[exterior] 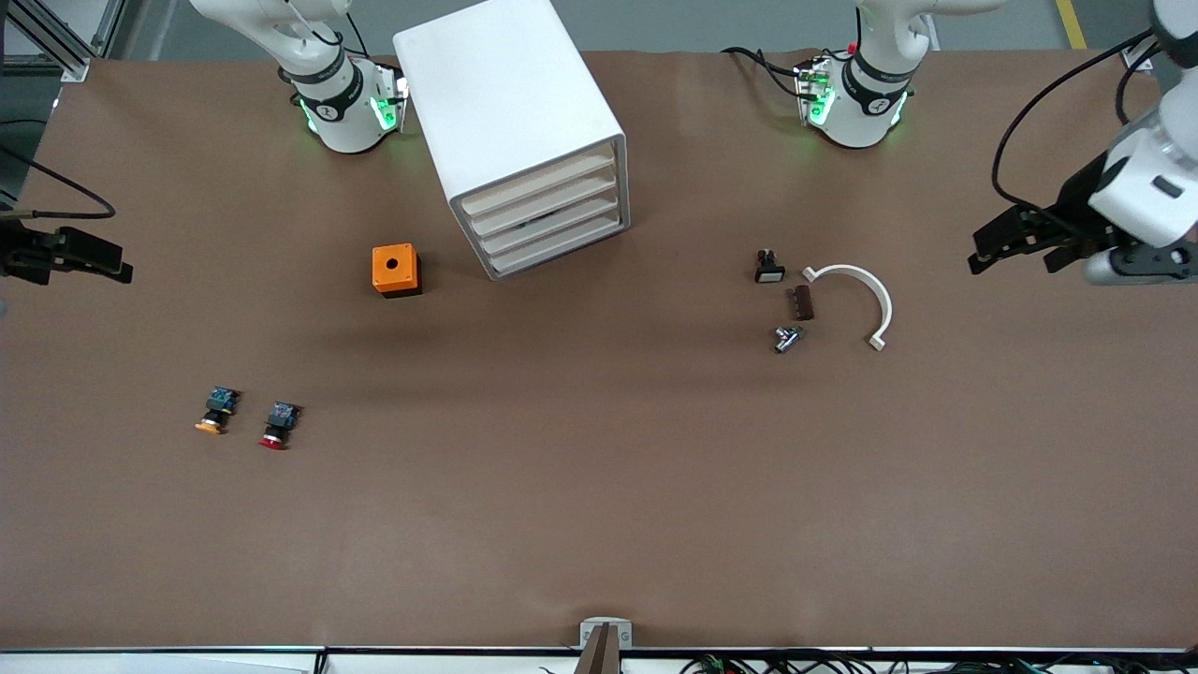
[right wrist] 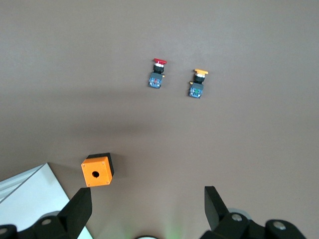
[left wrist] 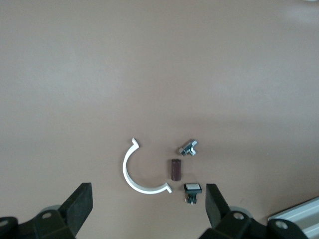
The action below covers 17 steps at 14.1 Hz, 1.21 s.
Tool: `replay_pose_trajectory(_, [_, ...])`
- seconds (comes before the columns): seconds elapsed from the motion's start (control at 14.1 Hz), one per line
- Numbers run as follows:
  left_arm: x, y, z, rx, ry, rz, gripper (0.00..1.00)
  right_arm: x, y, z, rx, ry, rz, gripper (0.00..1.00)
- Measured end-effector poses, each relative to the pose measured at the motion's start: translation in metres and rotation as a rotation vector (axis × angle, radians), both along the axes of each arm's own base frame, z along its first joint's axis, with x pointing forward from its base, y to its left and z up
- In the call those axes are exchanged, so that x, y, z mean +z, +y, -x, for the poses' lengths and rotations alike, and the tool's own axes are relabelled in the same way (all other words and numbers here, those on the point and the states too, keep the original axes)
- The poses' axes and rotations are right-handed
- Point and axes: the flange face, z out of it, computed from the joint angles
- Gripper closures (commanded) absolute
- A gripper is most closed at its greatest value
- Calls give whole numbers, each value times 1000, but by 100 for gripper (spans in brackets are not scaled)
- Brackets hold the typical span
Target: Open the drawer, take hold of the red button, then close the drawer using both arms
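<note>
The red-capped button (exterior: 277, 426) lies on the brown table toward the right arm's end, nearer the front camera than the orange cube (exterior: 396, 270). It also shows in the right wrist view (right wrist: 158, 73). The white drawer cabinet (exterior: 524, 131) stands between the arm bases with all its drawers (exterior: 547, 220) shut. My right gripper (exterior: 84, 255) hangs open and empty over the table's edge at the right arm's end; the right wrist view shows it too (right wrist: 148, 206). My left gripper (exterior: 1015, 251) hangs open and empty over the left arm's end, also in the left wrist view (left wrist: 147, 206).
An orange-yellow capped button (exterior: 216, 413) lies beside the red one. Toward the left arm's end lie a white arc-shaped part (exterior: 861, 298), a small brown block (exterior: 802, 302), a metal fitting (exterior: 788, 338) and a small white-capped switch (exterior: 769, 268).
</note>
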Motion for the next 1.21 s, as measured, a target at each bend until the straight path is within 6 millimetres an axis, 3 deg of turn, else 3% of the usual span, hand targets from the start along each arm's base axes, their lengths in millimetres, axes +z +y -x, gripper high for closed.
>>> replay_pose_trajectory(0.21, [28, 9, -2, 13, -55, -13, 0, 15, 2, 6, 2, 10, -1, 0])
replay_pose_trajectory(0.43, [41, 14, -1, 15, -73, -44, 0, 16, 1, 9, -5, 18, -2, 0])
replay_pose_trajectory(0.71, [43, 27, -1, 16, -76, -49, 0, 24, 1, 14, -5, 5, -3, 0])
replay_pose_trajectory(1.21, [41, 28, 2, 15, -48, -50, 0, 39, -3, 27, -17, -13, -18, 0])
